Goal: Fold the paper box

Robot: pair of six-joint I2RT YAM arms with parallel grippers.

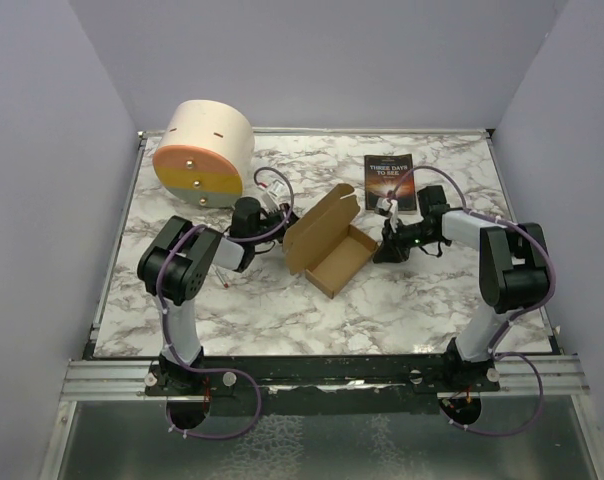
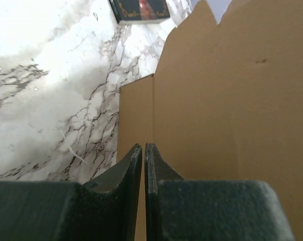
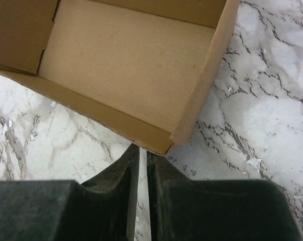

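The brown paper box (image 1: 327, 243) sits mid-table as an open tray with its lid flap raised at the back left. My left gripper (image 1: 284, 217) is at the outer face of that raised flap. In the left wrist view its jaws (image 2: 143, 146) stand almost together, nothing between them, with the cardboard (image 2: 221, 100) close in front. My right gripper (image 1: 381, 243) is at the tray's right side. The right wrist view shows its tips (image 3: 140, 149) against the low wall near a corner of the tray (image 3: 131, 65), shut with only marble in the slit.
A dark-covered book (image 1: 388, 180) lies behind the right gripper and shows at the top of the left wrist view (image 2: 140, 9). A big cream cylinder with an orange-yellow face (image 1: 202, 152) stands at the back left. Grey walls enclose the marble table (image 1: 232, 310).
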